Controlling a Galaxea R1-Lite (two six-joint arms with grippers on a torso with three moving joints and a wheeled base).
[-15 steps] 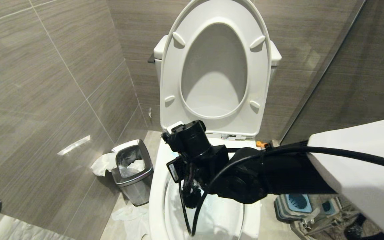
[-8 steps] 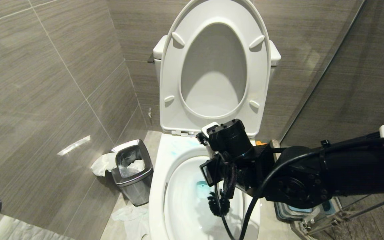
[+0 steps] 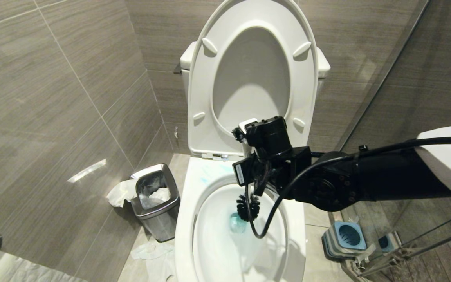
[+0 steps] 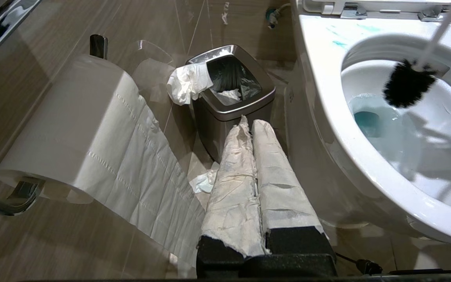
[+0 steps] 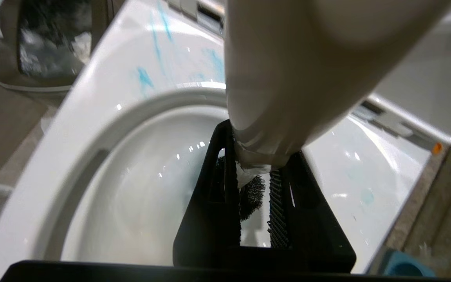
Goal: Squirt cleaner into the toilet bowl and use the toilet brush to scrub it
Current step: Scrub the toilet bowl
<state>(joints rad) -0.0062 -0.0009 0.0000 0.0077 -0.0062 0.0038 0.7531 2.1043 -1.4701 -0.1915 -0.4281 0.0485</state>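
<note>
One pincer works: the right pincer, clenched on the toilet brush, has swung from the near wall toward the back of the toilet bowl. Bristles below it now hang over blue-tinted water, so scrubbing looks underway. Left pincer parked, clamped together.

The toilet brush handle was mostly hidden behind the right gripper. The toilet bowl front rim was cut off by the head view's lower edge. The brush holder was cropped and blurred only in the right wrist view.

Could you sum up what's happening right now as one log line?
scrub | right gripper shut on brush, bristles inside bowl | left gripper shut, idle
</note>
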